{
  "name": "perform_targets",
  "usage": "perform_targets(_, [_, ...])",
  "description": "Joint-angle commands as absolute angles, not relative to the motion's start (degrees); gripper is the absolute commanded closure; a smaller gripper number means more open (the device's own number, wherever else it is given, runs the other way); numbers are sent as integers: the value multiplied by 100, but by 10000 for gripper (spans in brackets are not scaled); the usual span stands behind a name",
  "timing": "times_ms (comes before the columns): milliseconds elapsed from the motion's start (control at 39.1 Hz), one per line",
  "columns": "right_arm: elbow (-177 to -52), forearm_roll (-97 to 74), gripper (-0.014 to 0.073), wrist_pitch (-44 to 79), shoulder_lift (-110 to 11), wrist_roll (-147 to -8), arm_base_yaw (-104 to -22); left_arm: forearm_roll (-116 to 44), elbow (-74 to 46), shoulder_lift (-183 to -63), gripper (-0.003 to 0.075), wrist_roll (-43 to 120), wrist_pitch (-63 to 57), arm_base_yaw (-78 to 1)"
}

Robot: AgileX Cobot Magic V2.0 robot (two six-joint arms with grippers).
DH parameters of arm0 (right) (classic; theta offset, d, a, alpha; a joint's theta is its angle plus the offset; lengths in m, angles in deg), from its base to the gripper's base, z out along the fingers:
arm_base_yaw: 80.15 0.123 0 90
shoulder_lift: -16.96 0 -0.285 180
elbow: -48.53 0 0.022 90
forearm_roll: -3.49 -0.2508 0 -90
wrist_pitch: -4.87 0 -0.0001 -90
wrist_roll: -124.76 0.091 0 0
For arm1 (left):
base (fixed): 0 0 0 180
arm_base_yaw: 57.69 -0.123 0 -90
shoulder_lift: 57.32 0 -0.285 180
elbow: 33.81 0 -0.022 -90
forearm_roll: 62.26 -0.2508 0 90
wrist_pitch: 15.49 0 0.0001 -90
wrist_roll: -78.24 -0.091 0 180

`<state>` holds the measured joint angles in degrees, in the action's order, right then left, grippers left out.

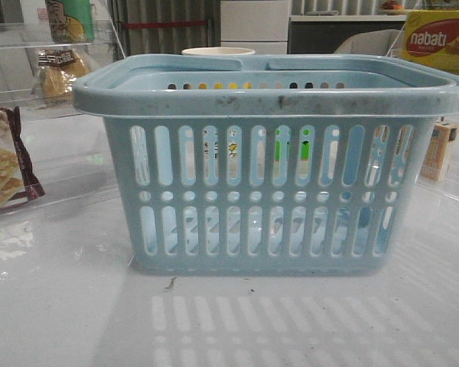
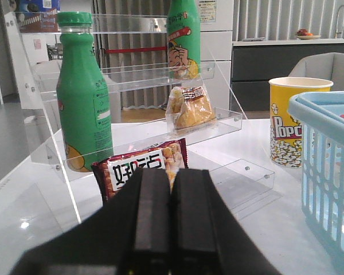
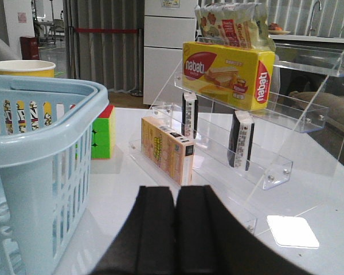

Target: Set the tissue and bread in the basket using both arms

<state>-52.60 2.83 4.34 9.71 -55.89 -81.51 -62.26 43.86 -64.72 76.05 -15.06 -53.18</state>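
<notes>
The light-blue basket stands in the middle of the table, with nothing visible inside; it also shows in the left wrist view and the right wrist view. The bread, in a clear bag with a dark label, sits on a clear shelf left of the basket and also shows in the front view. Two blackish tissue packs stand upright on a clear shelf right of the basket. My left gripper is shut and empty, short of the bread. My right gripper is shut and empty, short of the tissue. Neither gripper shows in the front view.
On the left stand a green bottle, a maroon-edged cracker packet just ahead of the left fingers, and a popcorn cup. On the right are a tan carton, a yellow nabati box and a coloured cube.
</notes>
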Motion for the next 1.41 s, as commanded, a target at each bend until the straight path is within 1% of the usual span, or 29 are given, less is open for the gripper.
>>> perform_targets(0, [-5256, 279, 539, -109, 1080, -5624, -8187, -6153, 4380, -6381, 629, 7618, -1999, -5310])
perform_targets(792, [-5256, 279, 539, -146, 1080, -5624, -8187, -6153, 4380, -6381, 629, 7618, -2010, -5310])
perform_targets(920, [-5359, 279, 539, -199, 1080, -5624, -8187, -6153, 4320, -6381, 629, 7618, -2315, -5310])
perform_targets(1048, [-5891, 279, 539, 113, 1080, -5624, -8187, -6153, 3870, -6381, 629, 7618, -2382, -5310])
perform_targets(1150, [-6521, 279, 539, 530, 1075, -5624, -8187, -6153, 3258, -6422, 629, 7644, -2221, -5310])
perform_targets(1278, [-7394, 284, 539, 1045, 919, -5624, -8187, -6153, 2396, -6672, 629, 7644, -1645, -5310])
perform_targets(1380, [-8079, 284, 539, 1450, 577, -5624, -8187, -6153, 1728, -7023, 629, 7644, -1099, -5310])
